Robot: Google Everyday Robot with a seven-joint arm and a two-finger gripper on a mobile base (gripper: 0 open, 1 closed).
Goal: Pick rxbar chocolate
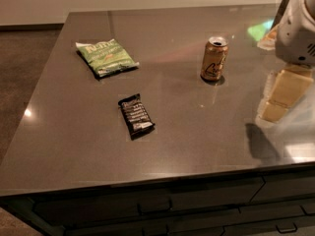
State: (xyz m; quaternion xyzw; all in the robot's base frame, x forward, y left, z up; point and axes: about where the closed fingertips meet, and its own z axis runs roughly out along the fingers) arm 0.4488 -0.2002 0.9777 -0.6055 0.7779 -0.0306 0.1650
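The rxbar chocolate [136, 114] lies untouched at center-left on the table [197, 146], the gripper [281, 96] well apart at right, fully open.

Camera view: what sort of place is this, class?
Probably a kitchen or break room: a dark countertop over drawers, holding an rxbar chocolate, green snack bag and gold drink can. The gripper hangs over its right side.

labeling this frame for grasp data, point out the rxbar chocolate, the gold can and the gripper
rxbar chocolate [136, 114], camera view, middle of the black wrapper
gold can [214, 59], camera view, middle of its side
gripper [274, 110], camera view, its lower tip, far right beyond the can
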